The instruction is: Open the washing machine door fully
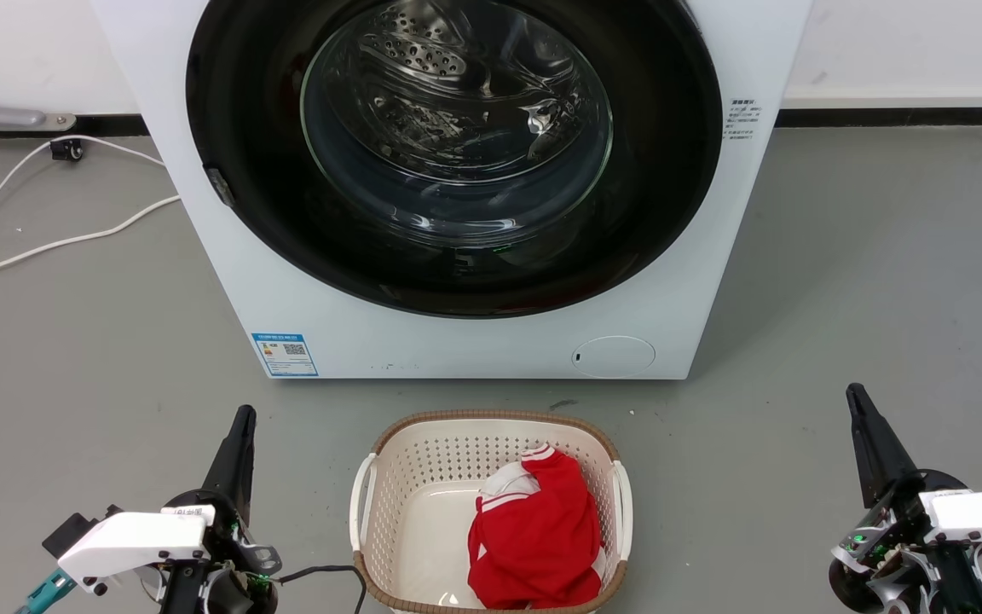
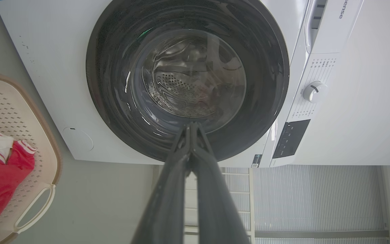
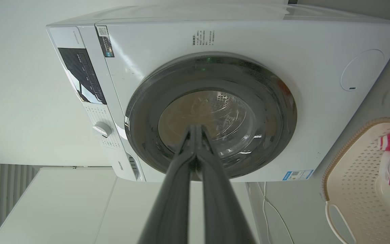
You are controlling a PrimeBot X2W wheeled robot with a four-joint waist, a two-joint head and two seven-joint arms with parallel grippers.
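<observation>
The white washing machine (image 1: 201,222) stands ahead on the grey floor. Its round washing machine door (image 1: 457,153), a glossy black rim around clear glass, lies flat against the machine's front, closed. The steel drum shows through the glass. My left gripper (image 1: 244,415) rests low at the lower left, shut, fingertips together, well short of the machine. My right gripper (image 1: 854,391) sits at the lower right, shut too, holding nothing. The door (image 2: 188,78) lies beyond the left gripper (image 2: 191,125) in the left wrist view. In the right wrist view the door (image 3: 212,115) lies beyond the right gripper (image 3: 195,127).
A cream laundry basket (image 1: 389,512) with a red and white garment (image 1: 534,537) stands on the floor between my grippers, just before the machine. White cables (image 1: 48,243) trail over the floor at the left. A blue label (image 1: 285,354) and a round cap (image 1: 615,356) sit low on the machine.
</observation>
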